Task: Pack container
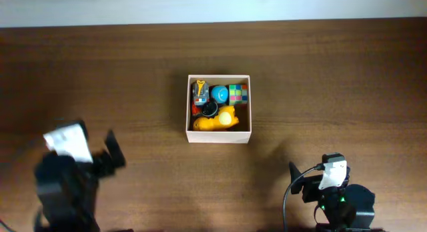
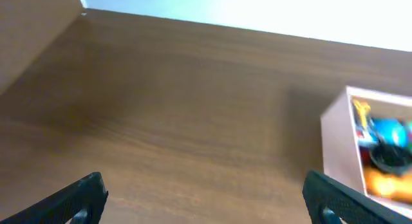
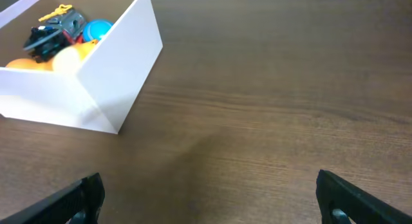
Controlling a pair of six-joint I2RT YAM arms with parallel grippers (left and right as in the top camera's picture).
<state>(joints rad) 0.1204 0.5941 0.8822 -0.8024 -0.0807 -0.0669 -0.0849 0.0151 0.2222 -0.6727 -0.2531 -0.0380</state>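
Container (image 1: 219,136) update: the square cardboard box sits about halfway between the left and right edges of the tabletop (image 1: 100,72), a bit closer to the far edge than to my side. White outside walls, open top.

It's got toys packed in:
- a yellow toy (image 1: 217,120) lying along the near wall
- a multicoloured puzzle cube (image 1: 238,93) in the far right corner
- a blue round toy (image 1: 219,94) just left of the cube
- a grey and orange toy (image 1: 199,92) in the far left corner
- a small black piece (image 1: 209,109) between the blue one and the yellow one, can't tell what it is

My left gripper (image 2: 206,198) is over by the near left corner of the table, well apart from the box. Its fingers are spread wide with nothing between them, only bare wood underneath. From that wrist camera the container (image 2: 338,143) is off to the right side.

My right gripper (image 3: 209,198) is by the near edge, right of the box. It's spread just as wide and holding nothing. The container (image 3: 122,63) shows up at the upper left of that view.
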